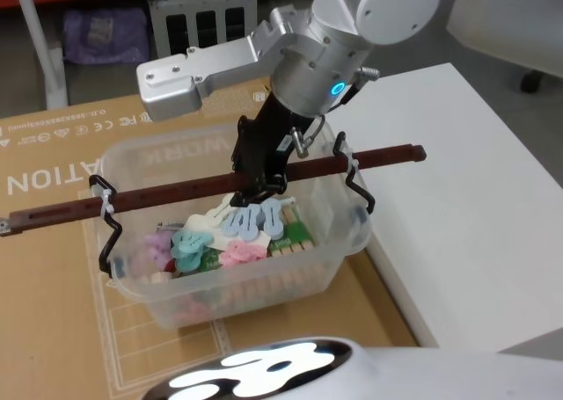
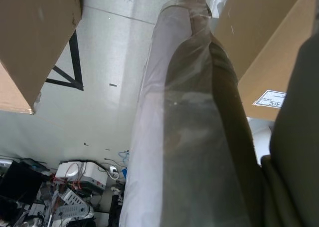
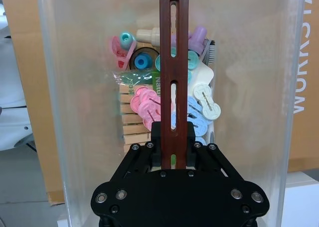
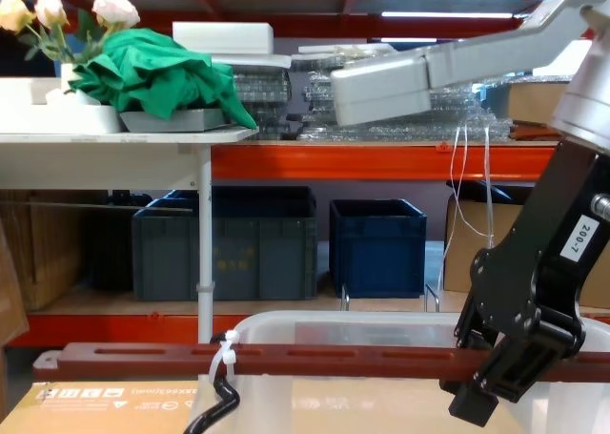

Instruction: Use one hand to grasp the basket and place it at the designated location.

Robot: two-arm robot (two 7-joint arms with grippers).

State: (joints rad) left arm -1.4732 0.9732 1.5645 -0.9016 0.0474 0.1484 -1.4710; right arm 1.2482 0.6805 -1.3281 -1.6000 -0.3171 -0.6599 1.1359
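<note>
Here, at the far left, a reddish-brown slotted bar (image 1: pixel 176 192) starts out past the side of the basket (image 1: pixel 158 299) and runs across the top of it. A white zip tie (image 1: pixel 106 196) binds the bar near the basket's left rim, and a black wire hook (image 1: pixel 113 242) hangs down the wall just below it. The basket, a see-through milky tub, is over a flat sheet of cardboard (image 1: pixel 53 268); whether it rests on the sheet or is held just off it I cannot tell. Inside lie pastel clothes pegs (image 1: pixel 242 229) in blue, teal and pink, with a row of wooden ones beside them. At the middle of the bar the right gripper (image 1: pixel 258 189) reaches in from above, its fingers clamped narrow on the bar from both sides — the right wrist view has the bar running straight out between them. Further right a second black hook (image 1: pixel 356 185) holds the bar at the right rim, and the bar's end points toward a white table (image 1: pixel 475 198) just beside the cardboard.
</note>
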